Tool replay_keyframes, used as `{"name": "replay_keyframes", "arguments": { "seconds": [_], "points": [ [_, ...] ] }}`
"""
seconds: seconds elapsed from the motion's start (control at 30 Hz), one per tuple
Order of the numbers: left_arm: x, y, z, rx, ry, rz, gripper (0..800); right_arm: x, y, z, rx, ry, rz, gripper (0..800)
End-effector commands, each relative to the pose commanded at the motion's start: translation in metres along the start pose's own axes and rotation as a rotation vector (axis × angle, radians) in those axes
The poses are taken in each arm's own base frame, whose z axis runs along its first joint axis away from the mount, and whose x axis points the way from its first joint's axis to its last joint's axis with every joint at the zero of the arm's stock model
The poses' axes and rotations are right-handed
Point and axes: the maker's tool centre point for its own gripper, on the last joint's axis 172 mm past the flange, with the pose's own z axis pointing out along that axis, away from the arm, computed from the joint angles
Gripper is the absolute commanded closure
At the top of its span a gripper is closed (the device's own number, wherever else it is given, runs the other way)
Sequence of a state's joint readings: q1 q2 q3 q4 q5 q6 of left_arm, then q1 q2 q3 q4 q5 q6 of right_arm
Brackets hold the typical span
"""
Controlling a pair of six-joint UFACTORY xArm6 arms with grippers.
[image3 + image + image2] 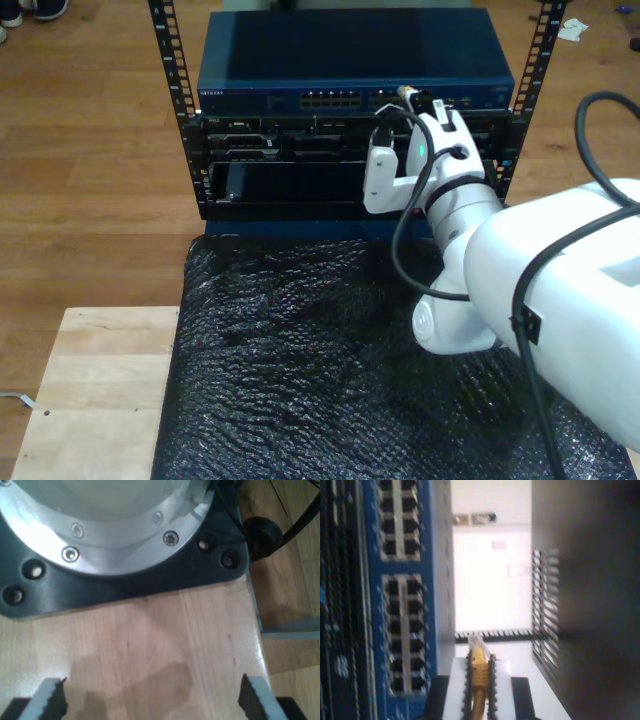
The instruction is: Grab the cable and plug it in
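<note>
Holding the cable [479,672] between its toothed pads [468,680], my second gripper [480,677] is clamped on the yellow-orange sheath just behind the clear plug [476,641], which sticks out past the fingertips. Plug tip is near the blue switch [427,605] but not in any port; whether it touches the face cannot be told. Rows of dark ports [402,630] run along that blue front, beside the gripper. A dark perforated rack post [545,605] stands on the other side, with a bright gap between it and the switch.

Exterior view: my second gripper [405,95] sits at the upper edge of the switch [350,65], toward that view's right, the white arm [470,210] reaching in from the lower right. Black arm cable [400,230] loops in front of the rack [190,120]. Darker units [290,160] are stacked under the switch. Black crinkled mat [300,360] covers the table ahead of the rack; bare wooden table [90,390] at that view's lower left.

My first gripper [152,700] is spread wide, nothing between its pads [55,700], over a pale wooden top [150,650]. Just beyond stands a dark base plate [125,587] carrying a bolted metal flange [100,540].
</note>
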State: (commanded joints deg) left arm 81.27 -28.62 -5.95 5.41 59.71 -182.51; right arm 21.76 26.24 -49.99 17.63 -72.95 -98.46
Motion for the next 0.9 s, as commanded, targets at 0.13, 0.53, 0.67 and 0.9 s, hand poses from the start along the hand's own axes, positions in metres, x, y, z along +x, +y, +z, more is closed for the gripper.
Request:
{"name": "replay_keyframes", "arguments": {
  "seconds": [0.13,0.53,0.67,0.9],
  "points": [
    [0.0,0.0,0.0,0.0,0.002,0.0,0,-0.005,-0.003,-0.006,-0.005,-0.049,0.005,800],
    [0.0,0.0,0.0,0.0,0.0,0.0,0,-0.013,-0.022,-0.011,0.014,-0.116,0.013,800],
    [0.0,0.0,0.0,0.0,0.0,0.0,0,-0.014,-0.029,-0.005,0.016,-0.13,0.01,800],
    [0.0,0.0,0.0,0.0,0.002,0.0,0,-0.008,-0.028,0.013,-0.016,-0.136,0.024,800]
  ]
}}
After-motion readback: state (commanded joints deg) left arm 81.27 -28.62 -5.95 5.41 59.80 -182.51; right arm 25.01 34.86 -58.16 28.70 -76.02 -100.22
